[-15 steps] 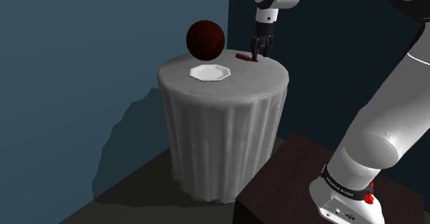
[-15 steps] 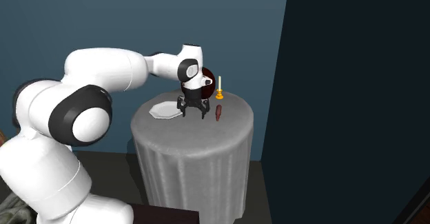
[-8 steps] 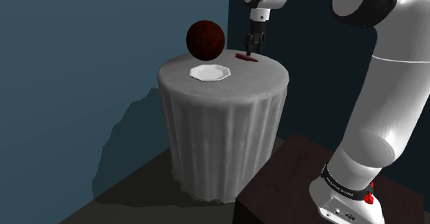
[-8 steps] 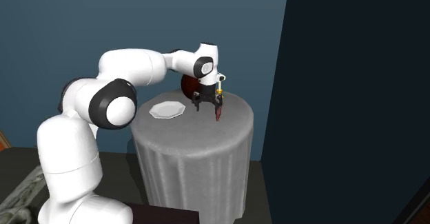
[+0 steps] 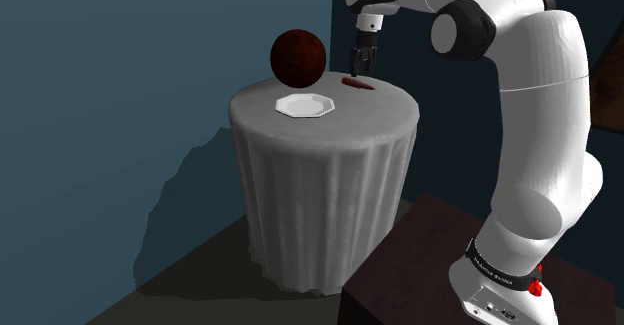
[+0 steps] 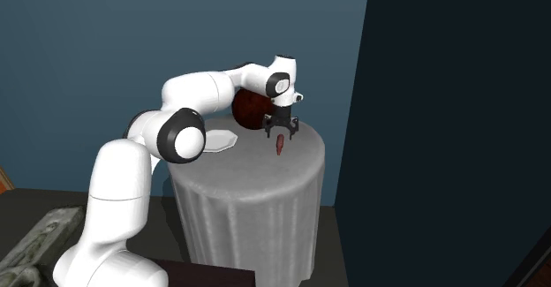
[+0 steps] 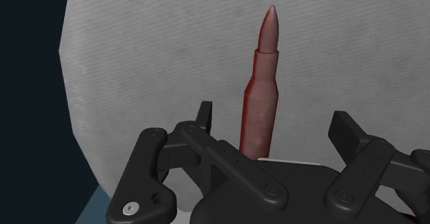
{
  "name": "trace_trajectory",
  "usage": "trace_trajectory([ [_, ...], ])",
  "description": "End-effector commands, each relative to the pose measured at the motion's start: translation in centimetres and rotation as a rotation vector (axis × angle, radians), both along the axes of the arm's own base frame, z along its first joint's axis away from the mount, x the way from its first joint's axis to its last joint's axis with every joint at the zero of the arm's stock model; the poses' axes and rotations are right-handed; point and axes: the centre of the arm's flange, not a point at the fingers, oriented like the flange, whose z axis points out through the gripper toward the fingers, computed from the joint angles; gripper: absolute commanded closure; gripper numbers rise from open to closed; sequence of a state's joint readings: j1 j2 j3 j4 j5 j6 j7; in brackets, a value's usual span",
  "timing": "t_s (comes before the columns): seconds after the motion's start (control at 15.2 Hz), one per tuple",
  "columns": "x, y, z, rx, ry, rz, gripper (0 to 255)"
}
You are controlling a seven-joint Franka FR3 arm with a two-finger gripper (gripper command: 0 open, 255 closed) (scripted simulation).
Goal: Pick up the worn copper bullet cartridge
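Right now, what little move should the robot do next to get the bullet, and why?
Probably lower straight down a little. The reddish-brown cartridge lies flat on the grey table, lined up between the open jaws, which seem to hang just above it without touching. Once they straddle it, closing should grip it.
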State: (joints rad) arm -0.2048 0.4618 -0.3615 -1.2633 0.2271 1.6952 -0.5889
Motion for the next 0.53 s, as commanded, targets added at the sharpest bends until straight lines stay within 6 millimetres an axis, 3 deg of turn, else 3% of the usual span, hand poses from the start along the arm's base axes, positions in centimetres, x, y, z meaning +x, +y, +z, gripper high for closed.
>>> trace_trajectory([
  [0.0, 0.1, -0.1, -0.9, 0.000, -0.001, 0.001, 0],
  [0.26, 0.1, -0.1, -3.3, 0.000, -0.001, 0.001, 0],
  [0.4, 0.1, -0.1, -3.3, 0.000, -0.001, 0.001, 0],
  [0.46, 0.1, -0.1, -3.4, 0.000, -0.001, 0.001, 255],
])
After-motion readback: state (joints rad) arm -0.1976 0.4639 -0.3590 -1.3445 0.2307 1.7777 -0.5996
